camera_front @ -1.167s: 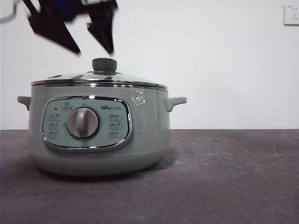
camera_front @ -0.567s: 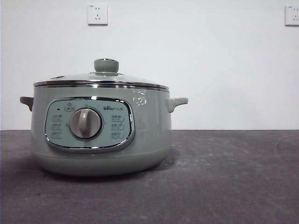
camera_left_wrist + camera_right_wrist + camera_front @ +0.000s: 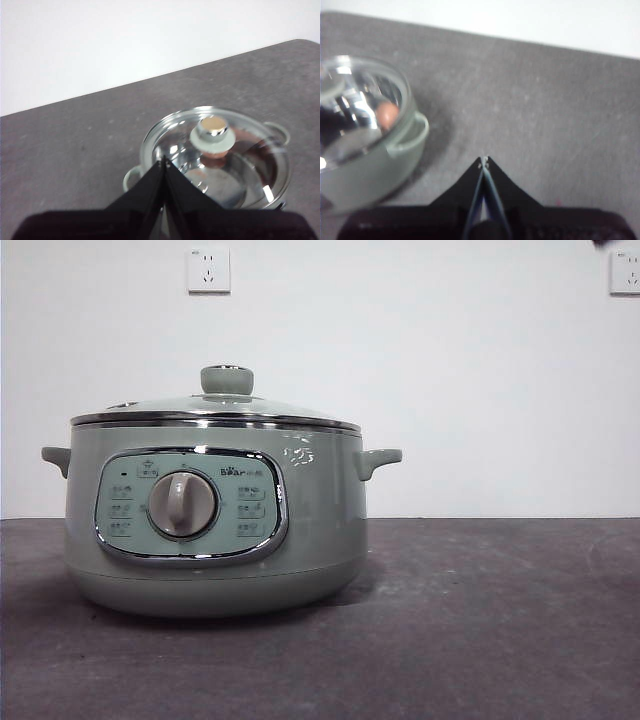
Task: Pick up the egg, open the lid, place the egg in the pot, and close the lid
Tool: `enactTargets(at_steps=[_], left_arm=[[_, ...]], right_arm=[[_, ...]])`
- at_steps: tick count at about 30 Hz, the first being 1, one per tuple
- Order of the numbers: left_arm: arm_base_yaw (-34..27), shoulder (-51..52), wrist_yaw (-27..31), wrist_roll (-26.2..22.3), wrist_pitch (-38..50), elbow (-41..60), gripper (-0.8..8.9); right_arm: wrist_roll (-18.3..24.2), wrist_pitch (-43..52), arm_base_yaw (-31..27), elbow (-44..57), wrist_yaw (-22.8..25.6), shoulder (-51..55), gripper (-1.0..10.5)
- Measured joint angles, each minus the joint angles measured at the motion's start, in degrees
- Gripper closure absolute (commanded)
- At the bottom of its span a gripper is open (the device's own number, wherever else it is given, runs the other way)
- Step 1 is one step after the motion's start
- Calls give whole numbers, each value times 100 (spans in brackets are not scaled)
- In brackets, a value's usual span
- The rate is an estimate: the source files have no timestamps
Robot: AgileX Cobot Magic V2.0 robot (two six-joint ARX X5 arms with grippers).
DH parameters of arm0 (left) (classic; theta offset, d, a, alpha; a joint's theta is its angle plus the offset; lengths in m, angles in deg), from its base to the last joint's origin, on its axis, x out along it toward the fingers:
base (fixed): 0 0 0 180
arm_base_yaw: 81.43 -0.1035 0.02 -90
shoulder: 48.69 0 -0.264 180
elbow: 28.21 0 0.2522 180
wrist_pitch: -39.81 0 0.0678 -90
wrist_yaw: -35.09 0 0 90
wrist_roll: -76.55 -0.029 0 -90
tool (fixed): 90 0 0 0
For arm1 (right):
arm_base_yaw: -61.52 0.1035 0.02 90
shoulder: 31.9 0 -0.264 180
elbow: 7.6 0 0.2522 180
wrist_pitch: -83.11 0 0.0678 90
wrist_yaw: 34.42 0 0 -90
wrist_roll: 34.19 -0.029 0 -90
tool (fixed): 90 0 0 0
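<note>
A: What sits nearest across the dark grey table [image 3: 480, 620]?

B: The pot [image 3: 215, 515], a pale sage-green electric cooker, stands on the tabletop with its chrome-framed control panel [image 3: 190, 506] and grey dial [image 3: 182, 504] facing the front camera. A stubby handle sticks out on each side.

A: And the lid?

B: The glass lid [image 3: 215, 410] rests on the pot, chrome rim seated all round, its pale-green knob [image 3: 227, 379] upright on top. From the left wrist camera the lid [image 3: 220, 155] shows from above, its knob [image 3: 212, 132] capped in chrome.

A: Where is the egg?

B: Inside the pot, under the lid. The reddish-brown egg [image 3: 386, 114] shows through the glass in the right wrist view, near the side handle [image 3: 412, 135]. In the left wrist view a brownish patch sits just below the knob, probably the same egg, though reflections blur it.

A: The grippers?

B: The left gripper [image 3: 164, 161] hangs high above the table, well back from the pot, jaws pressed together to a point, gripping nothing. The right gripper [image 3: 484, 160] is over bare tabletop, apart from the pot, jaws likewise closed and empty. In the front view only a black tip [image 3: 605, 243] shows at the top corner.

A: Farther back?

B: A white wall with two sockets, one [image 3: 208, 270] above the pot and one [image 3: 625, 272] at the far side.
</note>
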Motion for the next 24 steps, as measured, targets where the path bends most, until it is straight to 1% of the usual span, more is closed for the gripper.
enactTargets(at_steps=[3,7,11,20,24], left_arm=[[0,186,9,26,-120,304,816],[0,111,13,114,-656,313,816],[0,-22,11,118,-975,313,816],[0,-374,11,136,-1010,313,816],[-98,-264,15,-20,-831,372,816]], right_arm=[[-55,7,0,61,0,-15,946],[-254,35,0,61,0,-28,946],[-308,35,0,61,0,-26,946],[-321,35,0,61,0,-26,946],[-321,35,0,61,-2,-26,946]])
